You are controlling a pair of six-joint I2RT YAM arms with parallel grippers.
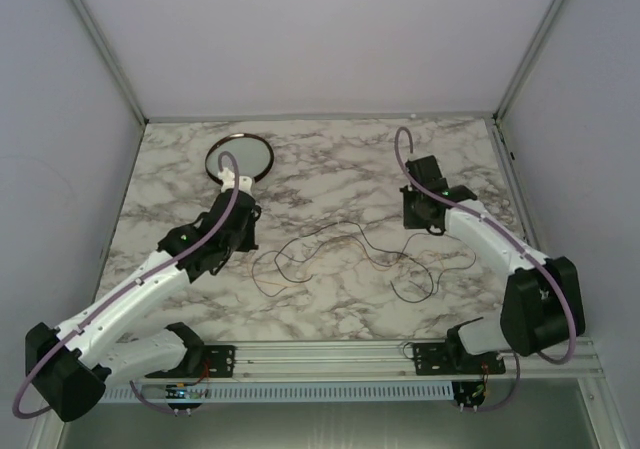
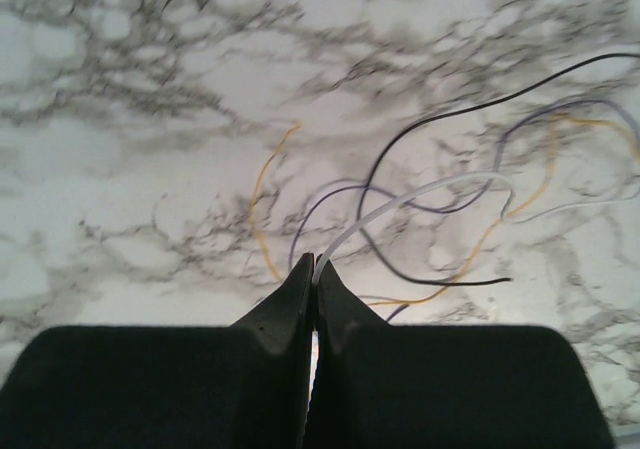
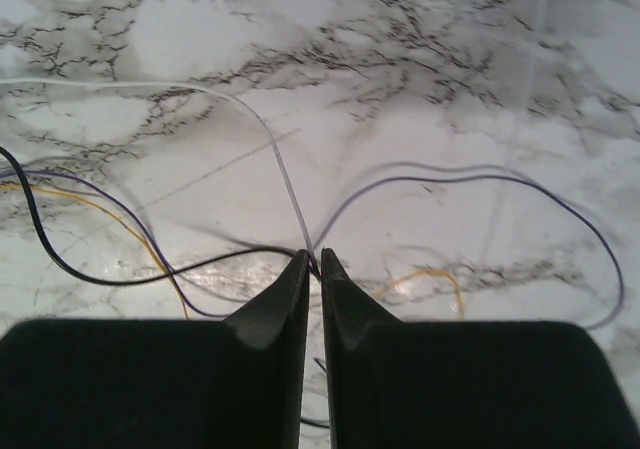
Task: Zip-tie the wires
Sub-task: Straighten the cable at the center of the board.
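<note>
Currently, limp, hair-thin wires (image 1: 345, 231) are sprawled on the desk (image 1: 330, 169); a white strand is pinched in the closed left fingers (image 2: 290, 304) and right fingers (image 3: 285, 299). Being slippery, they are best gathered where strands cross.

Our left arm (image 1: 150, 281) and right arm (image 1: 492, 234) both sit bent, wrists angled inward. Left gripper (image 2: 315, 261) and right gripper (image 3: 313, 254) are squeezed together, each pinching the wires (image 2: 400, 202) right at the tips.
</note>
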